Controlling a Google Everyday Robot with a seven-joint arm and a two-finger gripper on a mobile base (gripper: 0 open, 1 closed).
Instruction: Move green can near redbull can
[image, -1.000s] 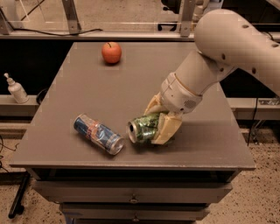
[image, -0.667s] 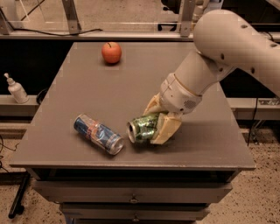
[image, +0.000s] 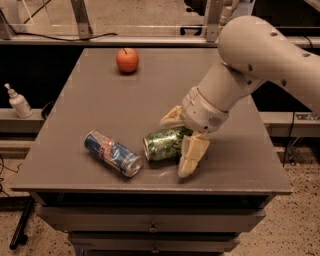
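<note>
1. Nearest thing is the front edge of the grey surface (image: 100, 110), with a drawer front (image: 150, 227) under it. Same as a second ago.
2. Just behind that edge, left of centre, the redbull can (image: 112, 152) is lying on its side at an angle, silver top pointing near-right. It hasn't budged.
3. Right next to it on the right is the green can (image: 161, 144), also on its side, with its silver end facing left toward the redbull can. The two are really close, with only a sliver of surface showing between them. As far as I can see it's turned and shifted slightly since the earlier frames.
4. The gripper (image: 173, 147) is down at the green can's right end. The jaws are open around the can, one pale finger on the near side and the other behind it on the far side. They're wider open than before.
5. The fat white arm (image: 260, 60) comes in from the far right and slopes down to the gripper. It has shifted slightly too.
6. Off the surface on the left, a small white pump bottle (image: 19, 102) stands on a lower ledge.
7. Far end, left of centre, there's a red apple (image: 127, 60) sitting upright, well apart from both cans and unmoved.
</note>
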